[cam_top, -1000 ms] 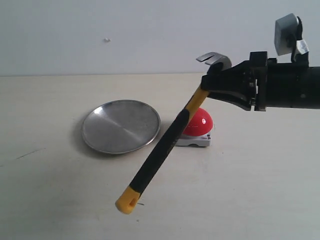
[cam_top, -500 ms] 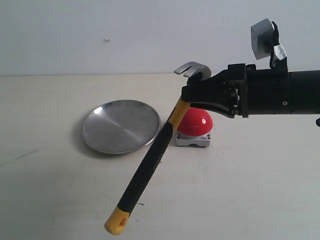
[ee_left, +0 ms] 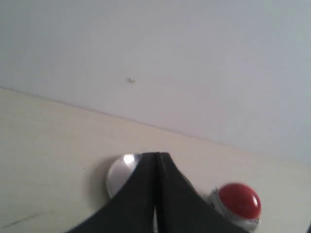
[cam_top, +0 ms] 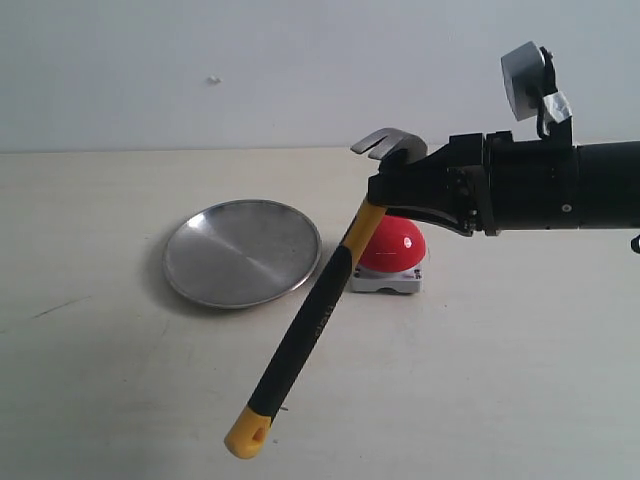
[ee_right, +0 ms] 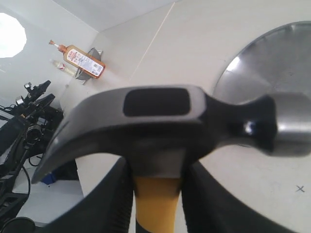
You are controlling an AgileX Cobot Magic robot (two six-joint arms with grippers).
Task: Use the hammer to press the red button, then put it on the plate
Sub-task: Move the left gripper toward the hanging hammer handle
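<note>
pale tabletop [cam_top: 500, 380], right arm [cam_top: 580, 185] held level, right tool [cam_top: 385, 192] clamping hammer [cam_top: 320, 310] neck near red button [cam_top: 402, 245]

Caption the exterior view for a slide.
Right claw grips the hammer below its head, handle slanting between red button and plate.

The hammer [cam_top: 320, 310] hangs tilted, head up, yellow end low; red button [cam_top: 397, 243] seemingly just behind, silver plate [cam_top: 240, 252] alongside.

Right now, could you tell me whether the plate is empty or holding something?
Empty: the plate shows only bare metal, and the hammer hangs tilted from the right gripper.
</note>
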